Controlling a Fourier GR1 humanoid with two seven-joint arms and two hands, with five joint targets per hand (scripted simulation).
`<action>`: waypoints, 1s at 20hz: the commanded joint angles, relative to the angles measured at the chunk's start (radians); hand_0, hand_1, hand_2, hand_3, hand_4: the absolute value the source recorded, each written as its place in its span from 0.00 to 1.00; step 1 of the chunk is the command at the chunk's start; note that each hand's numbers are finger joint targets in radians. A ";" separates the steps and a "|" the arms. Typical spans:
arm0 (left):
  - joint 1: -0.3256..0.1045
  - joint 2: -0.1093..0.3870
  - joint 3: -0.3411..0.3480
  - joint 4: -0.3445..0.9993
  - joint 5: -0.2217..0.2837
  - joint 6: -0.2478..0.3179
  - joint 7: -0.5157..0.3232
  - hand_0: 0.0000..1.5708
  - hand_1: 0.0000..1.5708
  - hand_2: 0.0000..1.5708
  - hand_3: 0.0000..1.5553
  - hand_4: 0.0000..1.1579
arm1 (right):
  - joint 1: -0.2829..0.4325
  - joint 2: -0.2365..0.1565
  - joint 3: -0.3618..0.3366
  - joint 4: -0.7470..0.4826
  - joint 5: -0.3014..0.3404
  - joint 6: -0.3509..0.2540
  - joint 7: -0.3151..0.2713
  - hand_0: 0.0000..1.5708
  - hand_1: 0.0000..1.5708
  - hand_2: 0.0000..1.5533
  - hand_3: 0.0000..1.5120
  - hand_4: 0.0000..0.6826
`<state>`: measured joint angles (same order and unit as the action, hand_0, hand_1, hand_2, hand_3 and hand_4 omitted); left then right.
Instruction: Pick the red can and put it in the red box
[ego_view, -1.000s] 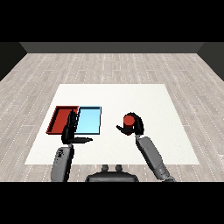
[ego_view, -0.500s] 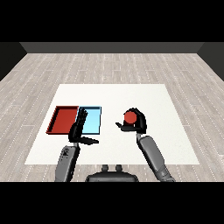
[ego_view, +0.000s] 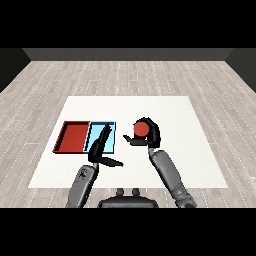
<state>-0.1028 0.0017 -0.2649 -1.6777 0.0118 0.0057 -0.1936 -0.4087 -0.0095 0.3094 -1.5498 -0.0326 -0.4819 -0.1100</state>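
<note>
Near the table's (ego_view: 200, 165) left edge lies the red tray (ego_view: 73, 137), just beside the light blue tray (ego_view: 111, 131) under the straight-fingered, empty left hand (ego_view: 100, 150); toward mid-table the right hand (ego_view: 148, 135) curls round the red can (ego_view: 141, 129), probably light, rigid, smooth-walled, best gripped about its sides.

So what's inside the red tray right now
Only the red tray's own bare floor shows; no object lies in it. The red can is off to the right, held in the right hand. The left hand overlaps the light blue tray instead.
</note>
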 joint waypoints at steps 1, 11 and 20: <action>0.024 -0.001 -0.035 -0.016 -0.014 -0.025 0.003 0.00 0.00 0.00 0.00 0.00 | -0.002 -0.042 -0.012 -0.158 0.030 0.018 0.096 1.00 1.00 0.95 0.94 0.96; -0.103 -0.002 -0.173 0.147 0.054 0.148 0.025 0.00 0.00 0.00 0.00 0.00 | 0.053 -0.007 -0.041 -0.115 0.022 0.090 0.000 1.00 1.00 0.95 0.94 0.95; -0.174 -0.002 -0.233 0.264 0.180 0.153 0.028 0.00 0.00 0.00 0.00 0.00 | -0.060 0.009 0.035 -0.082 0.032 0.001 0.082 1.00 1.00 0.95 0.94 0.96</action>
<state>-0.2741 0.0001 -0.4407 -1.4422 0.1600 0.1278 -0.1582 -0.4132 -0.0043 0.3296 -1.6210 -0.0010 -0.4561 -0.0960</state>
